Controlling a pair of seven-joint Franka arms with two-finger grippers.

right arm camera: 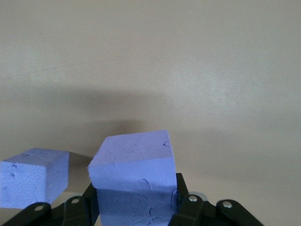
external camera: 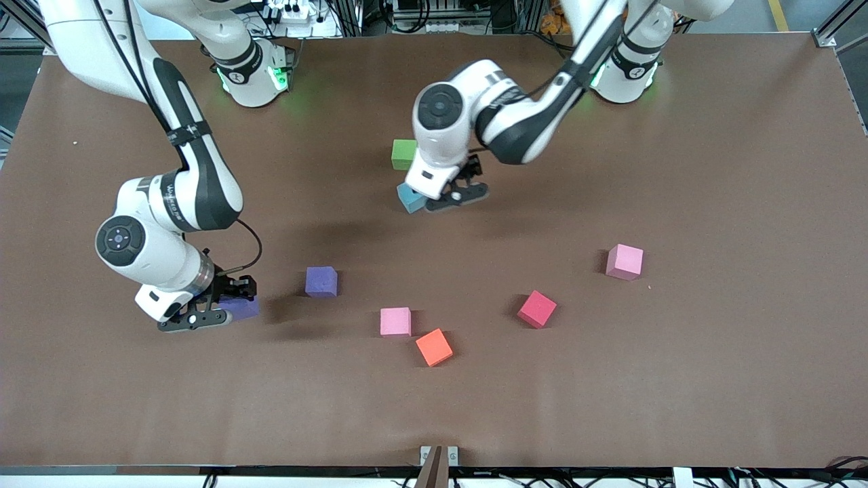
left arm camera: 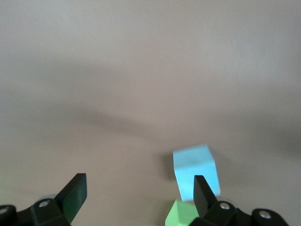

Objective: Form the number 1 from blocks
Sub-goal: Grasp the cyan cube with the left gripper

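right gripper [right arm camera: 136, 207] clamps purple block [right arm camera: 134, 181], likely carrying it | left gripper [left arm camera: 136, 197] spread wide, blue block [left arm camera: 195, 172] at 5 o'clock off-centre, probably released under green block [external camera: 403, 154]

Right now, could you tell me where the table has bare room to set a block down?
Bare table runs along the front-camera edge below the orange cube, and between the light blue block and the purple block. It is crowded around the pink cube, orange cube and red block.
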